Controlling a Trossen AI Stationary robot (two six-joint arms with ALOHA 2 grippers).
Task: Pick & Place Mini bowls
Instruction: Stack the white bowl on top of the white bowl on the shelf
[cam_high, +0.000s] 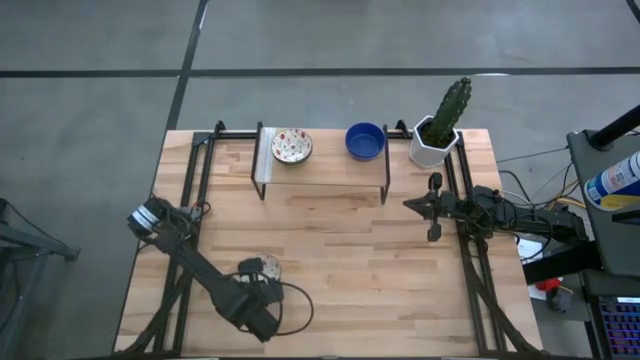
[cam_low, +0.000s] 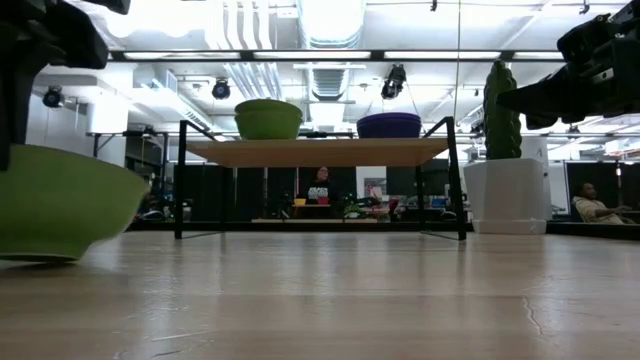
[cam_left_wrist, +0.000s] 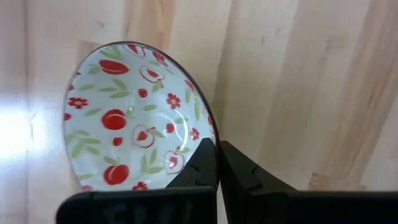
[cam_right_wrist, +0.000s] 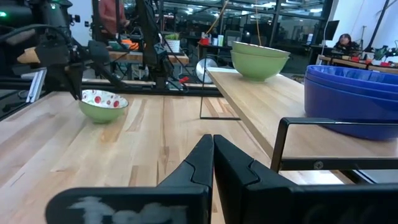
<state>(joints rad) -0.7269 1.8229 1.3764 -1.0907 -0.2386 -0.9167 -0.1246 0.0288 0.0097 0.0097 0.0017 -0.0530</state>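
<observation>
Down at the lower left of the overhead frame, the left gripper (cam_high: 262, 283) has its dark fingers pinched on the rim of a cream-white shallow bowl with red fruit and green leaf print (cam_high: 262, 267), one finger inside the lip and one outside, seen clearly in the left wrist view, where that bowl (cam_left_wrist: 134, 118) fills the left half. The bowl looks to be sitting on the pale wooden tabletop (cam_high: 340, 250), or barely off it; hard to call. In the low view its green underside (cam_low: 60, 205) looms at the far left.

Up at the top centre, a black-framed wooden shelf (cam_high: 330, 168) already carries a second patterned bowl (cam_high: 291, 146) and a solid deep blue round bowl (cam_high: 365, 140), side by side but apart. The white hexagonal pot with the green cactus (cam_high: 437, 135) stands just right of the shelf.

The right gripper (cam_high: 420, 206) waits at mid right, fingers pressed together.

My read: a rim pinch lets the bowl swing, so lift straight, keep it level, and clear the shelf's front rail before setting down on a free stretch of board
</observation>
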